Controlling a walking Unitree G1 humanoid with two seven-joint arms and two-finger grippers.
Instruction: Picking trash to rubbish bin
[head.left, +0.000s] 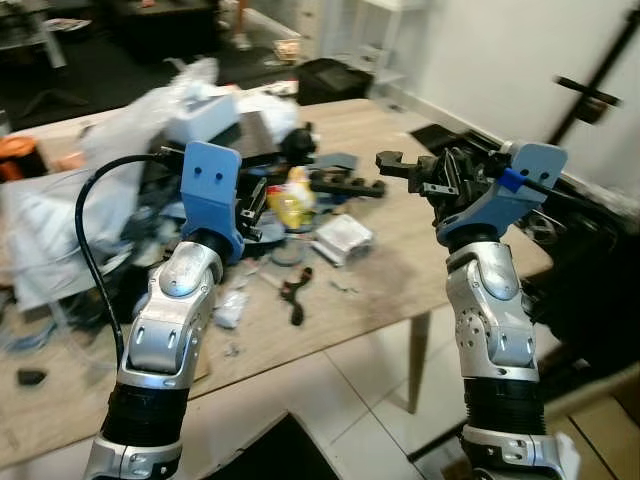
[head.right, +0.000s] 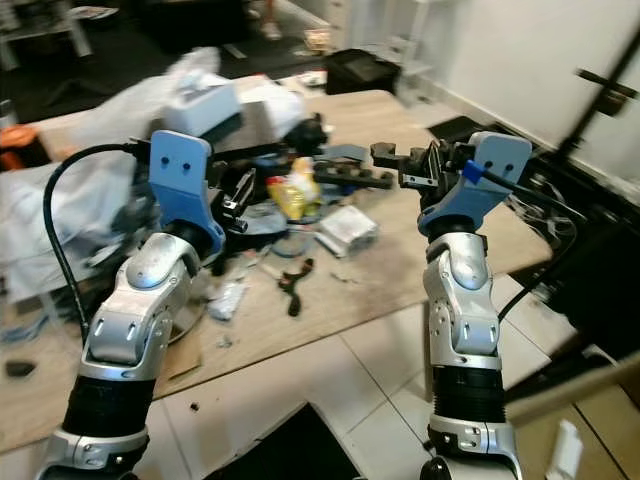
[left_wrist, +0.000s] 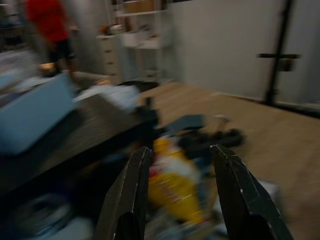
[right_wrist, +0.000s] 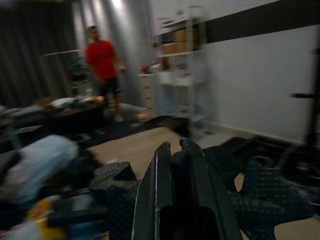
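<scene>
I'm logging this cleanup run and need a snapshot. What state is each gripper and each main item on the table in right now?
Left gripper: open, fingers spread, raised over the clutter and aimed at the yellow wrapper.
Right gripper: shut on a black foam piece, held above the table.
Yellow crumpled wrapper: lying on the table amid the clutter, untouched.
White crumpled packet: lying on the table.
Light wooden table: littered with trash.

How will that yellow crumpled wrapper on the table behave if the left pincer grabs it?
The yellow wrapper looks crumpled and thin, so it is probably light and floppy and would likely squash between the fingers of the open left pincer. Its surface seems glossy, so it may slip. It lies amid other clutter on the table, so neighbouring scraps might shift.
</scene>
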